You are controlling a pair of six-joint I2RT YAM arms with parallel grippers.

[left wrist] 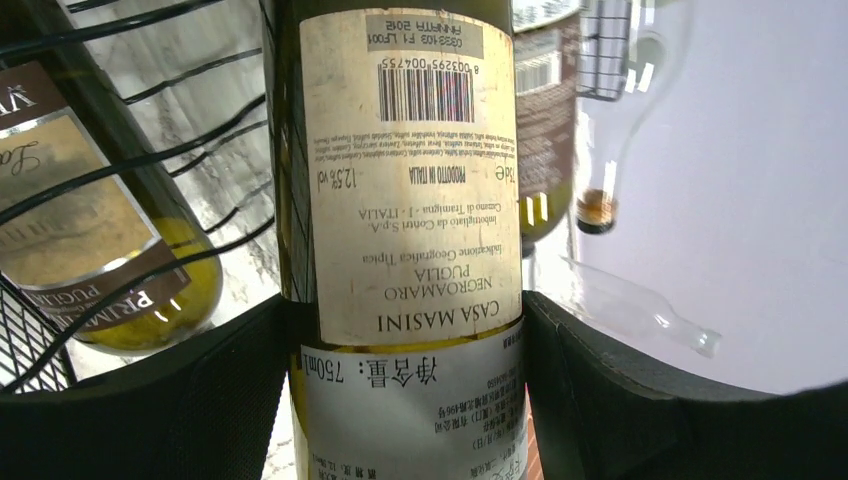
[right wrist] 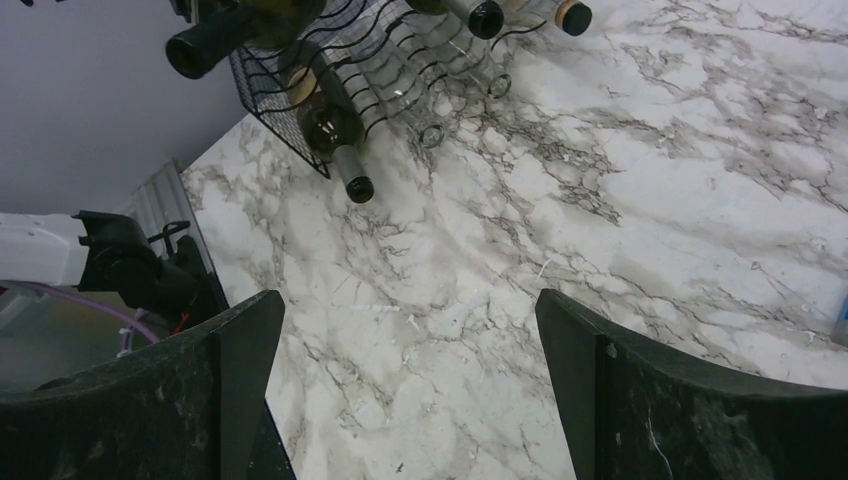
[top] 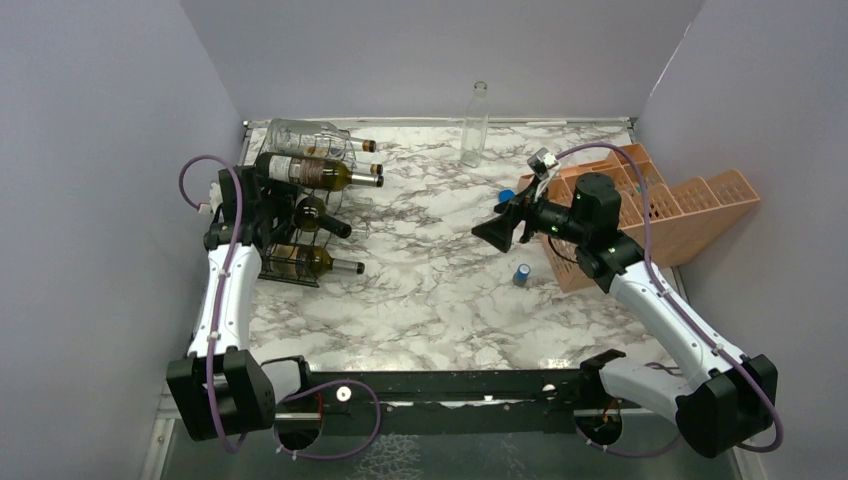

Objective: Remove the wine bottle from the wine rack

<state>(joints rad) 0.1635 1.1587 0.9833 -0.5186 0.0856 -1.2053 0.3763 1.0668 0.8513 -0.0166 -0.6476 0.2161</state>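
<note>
My left claw [left wrist: 405, 400] is clamped on the wine bottle [left wrist: 410, 200], pads against both sides of its labelled body, and the bottle is lifted out of the wine rack [top: 338, 200] above the wires. I judge the smooth glass may slip or twist in this hold, and a crooked pull could snag the wires, drag the rack or knock the neighbouring bottle [left wrist: 110, 250]. My right claw [right wrist: 405, 330] hangs spread wide over the counter [right wrist: 600, 200], well apart from the rack and no help in steadying it.

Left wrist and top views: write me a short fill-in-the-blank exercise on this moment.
The left claw grips a wine bottle labelled Casa ____.
The right claw is ____, holding nothing.
The clear bottle outside the wine rack stands ____.
The orange crate sits beside the ____ arm.
Missing: Masini; open; upright; right.
</note>
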